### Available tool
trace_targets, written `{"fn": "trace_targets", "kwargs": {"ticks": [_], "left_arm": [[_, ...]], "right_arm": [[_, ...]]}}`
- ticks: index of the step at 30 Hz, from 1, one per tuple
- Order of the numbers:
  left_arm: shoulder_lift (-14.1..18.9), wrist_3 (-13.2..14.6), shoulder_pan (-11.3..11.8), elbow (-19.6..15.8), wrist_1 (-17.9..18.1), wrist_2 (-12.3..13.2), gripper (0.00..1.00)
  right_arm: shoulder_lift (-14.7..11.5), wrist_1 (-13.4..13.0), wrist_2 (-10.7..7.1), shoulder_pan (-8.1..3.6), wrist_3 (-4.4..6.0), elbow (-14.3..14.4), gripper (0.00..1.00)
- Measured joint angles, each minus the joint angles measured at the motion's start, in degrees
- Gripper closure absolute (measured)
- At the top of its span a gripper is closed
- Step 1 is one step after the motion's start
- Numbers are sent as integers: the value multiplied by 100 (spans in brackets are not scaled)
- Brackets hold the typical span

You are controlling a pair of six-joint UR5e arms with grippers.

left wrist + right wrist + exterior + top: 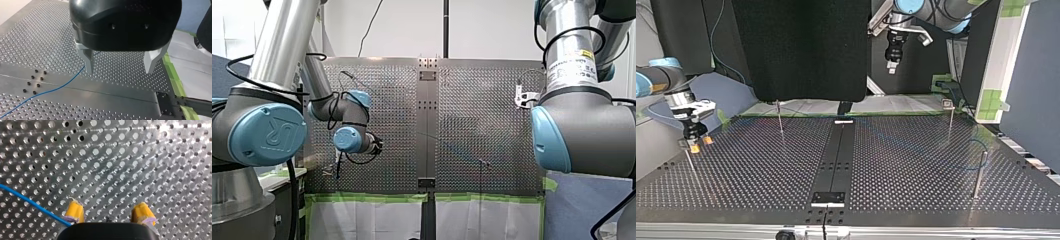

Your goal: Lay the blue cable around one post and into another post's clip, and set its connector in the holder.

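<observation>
The thin blue cable (pixel 50 91) lies flat on the perforated plate and runs beside one metal finger (pixel 88 61) of my left gripper (pixel 120 63). That gripper is open, holds nothing and hangs well above the table (pixel 892 62). Close over the plate, my right gripper (pixel 108 213) is open too. The blue cable (pixel 30 203) passes just outside one of its yellow pads (pixel 75 211), not between them. In the top view my right gripper (pixel 695 139) hovers at the left beside a thin post (pixel 690 162). A faint cable loop (pixel 976 150) lies near the right post (pixel 980 172). I cannot make out the connector.
Two more thin posts stand toward the back of the plate (pixel 780 117) (pixel 951 120), the right-hand one topped by a small clip. A dark central strip (pixel 836 160) divides the table. Green tape (pixel 372 198) marks the near edge in the front view.
</observation>
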Motion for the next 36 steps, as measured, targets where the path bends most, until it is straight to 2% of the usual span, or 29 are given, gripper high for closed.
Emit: {"fn": "trace_targets", "kwargs": {"ticks": [19,26,31,36], "left_arm": [[2,0,5,0,12,0,0],[-1,0,6,0,5,0,0],[-1,0,6,0,-1,0,0],[1,0,6,-1,-9,0,0]], "right_arm": [[-3,221,5,80,-209,1,0],[-3,451,8,114,-395,0,0],[-2,672,26,148,-568,1,0],[-6,875,117,167,-752,-1,0]]}}
